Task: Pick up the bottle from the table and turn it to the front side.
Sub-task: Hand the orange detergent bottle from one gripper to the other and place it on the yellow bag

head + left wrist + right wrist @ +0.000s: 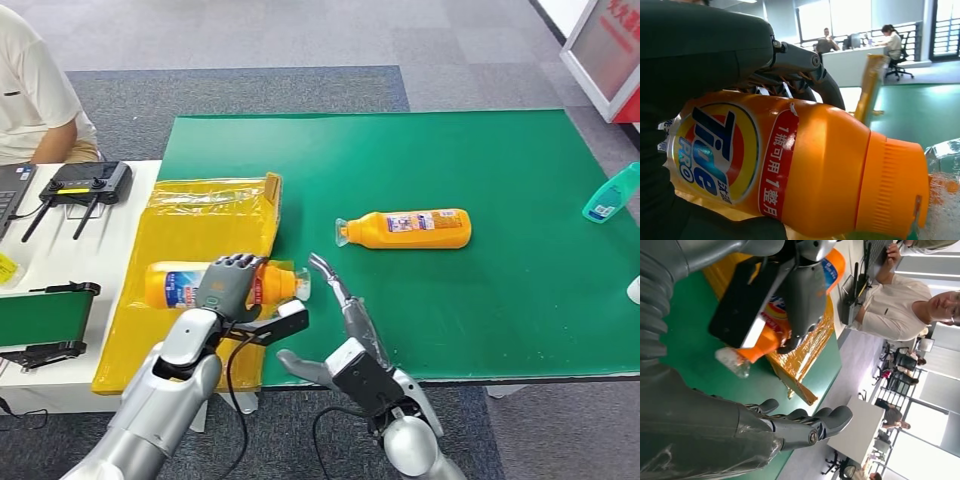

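An open office floor, grey carpet, and a counter (528, 330) topped with a green mat. Now to the bottle (177, 285): orange, held on its side above a yellow plastic sheet (204, 225) at the mat's left edge, cap pointing right. The left robot hand (226, 285) is draped over its middle, fingers wrapped round the body — clamped on it. The left wrist view shows the big round logo label close up, so the grip looks secure. The right robot hand (340, 325) hovers just beside the cap, fingers spread and holding nothing.

Where are we in the task? By my reading, the grasp is made and so is the lift: the bottle appears to be held above the sheet, and the turn to its front side is all to come.

Room to move: open green mat stretches ahead and to the right, with a second orange bottle (407, 228) lying well apart mid-mat and a teal bottle (611, 193) at the far right edge. The near edge of the counter is close under both wrists. To the left, a white table holds a controller (83, 183), with a seated person (34, 90) behind it — less slack that way.
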{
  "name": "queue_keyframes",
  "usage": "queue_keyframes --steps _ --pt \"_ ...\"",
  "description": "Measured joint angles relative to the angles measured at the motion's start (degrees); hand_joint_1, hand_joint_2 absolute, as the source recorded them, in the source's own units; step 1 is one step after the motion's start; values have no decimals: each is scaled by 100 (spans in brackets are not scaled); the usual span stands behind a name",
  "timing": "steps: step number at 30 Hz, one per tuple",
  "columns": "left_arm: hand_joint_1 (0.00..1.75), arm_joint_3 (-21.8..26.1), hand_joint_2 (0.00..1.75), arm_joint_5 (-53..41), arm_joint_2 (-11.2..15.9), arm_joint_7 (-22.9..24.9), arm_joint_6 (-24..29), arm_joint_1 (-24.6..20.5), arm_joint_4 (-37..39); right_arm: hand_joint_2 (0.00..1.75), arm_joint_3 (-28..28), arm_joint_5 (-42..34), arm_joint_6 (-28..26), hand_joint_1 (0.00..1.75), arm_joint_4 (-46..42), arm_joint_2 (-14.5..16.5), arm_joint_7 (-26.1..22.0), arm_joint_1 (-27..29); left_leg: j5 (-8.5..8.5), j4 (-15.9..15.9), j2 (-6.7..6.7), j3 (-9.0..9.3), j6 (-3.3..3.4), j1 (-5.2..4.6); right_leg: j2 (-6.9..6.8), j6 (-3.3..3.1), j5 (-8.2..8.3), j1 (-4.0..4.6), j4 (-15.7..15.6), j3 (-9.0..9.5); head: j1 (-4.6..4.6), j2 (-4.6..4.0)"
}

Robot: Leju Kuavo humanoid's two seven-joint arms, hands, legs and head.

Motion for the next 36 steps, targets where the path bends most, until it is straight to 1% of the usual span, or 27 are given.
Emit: queue_keyframes --steps 3,4,14,22,27,30,32,36 --pt "15 -182 175 14 -55 22 43 -14 197 175 -16 1 -6 0 -1 0 0 -1 0 0 0 0 0 0 0 0 0 0 0 0 0 0" --pt "0 -216 175 22 -67 26 50 -16 250 175 -24 1 -7 0 -1 0 0 -1 0 0 0 0 0 0 0 0 0 0 0 0 0 0" --pt "0 -271 175 64 -111 33 -37 -41 644 175 -143 13 -26 0 -3 0 0 10 1 0 0 0 -1 0 0 0 0 1 0 0 0 0" --pt "0 -249 175 204 -111 -4 -55 -46 671 175 -230 76 -54 0 -4 0 -2 44 1 0 0 1 -1 0 0 0 1 0 0 2 -1 0" --pt "0 -207 175 541 -111 -164 13 -31 643 175 -256 102 -86 0 -20 0 -2 77 2 0 0 1 -1 0 0 1 2 1 0 2 0 0" --pt "0 -186 175 767 -115 -299 0 49 468 175 -275 116 -107 0 -30 0 -2 98 2 0 0 0 -1 0 0 1 2 0 0 2 -1 0" --pt "0 -185 175 994 -132 -365 -71 129 224 175 -297 134 -130 0 -38 0 1 120 2 0 0 0 -1 0 -1 2 2 0 0 2 -1 0" --pt "0 -185 175 1731 -175 -444 -432 319 -489 175 -352 185 -202 0 -96 0 16 199 1 0 0 -2 0 0 0 2 2 0 0 2 0 0"
